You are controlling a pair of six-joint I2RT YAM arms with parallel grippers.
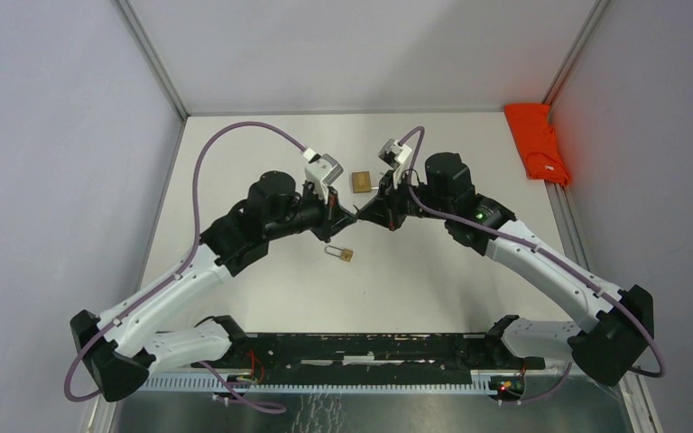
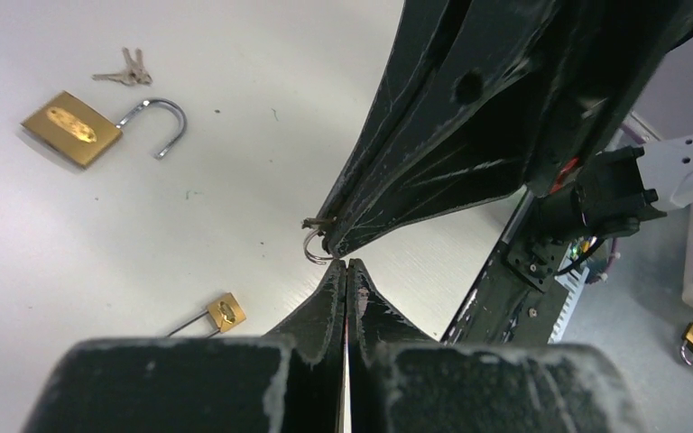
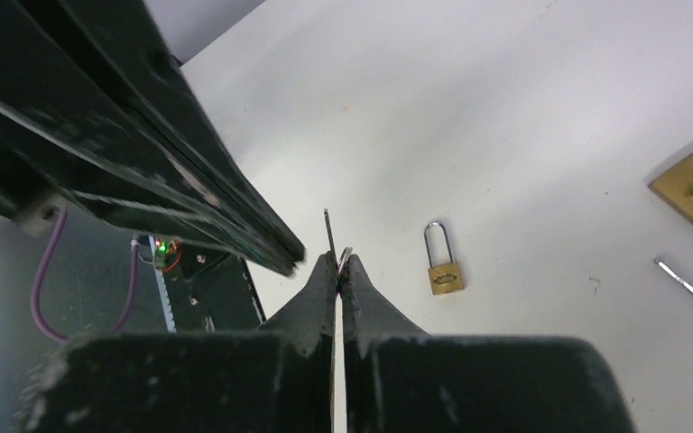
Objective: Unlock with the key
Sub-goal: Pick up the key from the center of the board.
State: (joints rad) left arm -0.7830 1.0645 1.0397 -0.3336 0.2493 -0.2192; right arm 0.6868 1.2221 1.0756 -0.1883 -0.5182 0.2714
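— What do we see from above?
— The small brass padlock with its shackle closed (image 1: 341,253) lies on the white desk (image 1: 271,293). Just beyond it the left gripper (image 1: 350,216) and the right gripper (image 1: 367,214) meet tip to tip. A little farther beyond lies the large brass padlock with its steel shackle swung open (image 1: 360,181). Well to the right of the small padlock and farther back, a crumpled orange cloth (image 1: 537,142) sits at the desk's edge. From up here we cannot tell how either pair of jaws stands.

— And our left wrist camera?
— Our left jaws are pressed together, and we see nothing between them. They sit up and to the right of the small padlock. The right gripper's tip hangs just above them, a small steel key ring (image 2: 314,245) poking out beside it. Well above and left of the small padlock lie the large padlock and, past that, a loose bunch of silver keys (image 2: 126,72).

— And the right wrist?
— Our right jaws are clamped on a thin flat silver key (image 3: 328,230), seen edge-on, standing up out of the tips. It is just left of the small padlock and apart from it. That padlock lies flat on the desk. The large padlock shows well to its right, at the frame's edge. The left gripper slants in from the upper left, its tip just beside the key.
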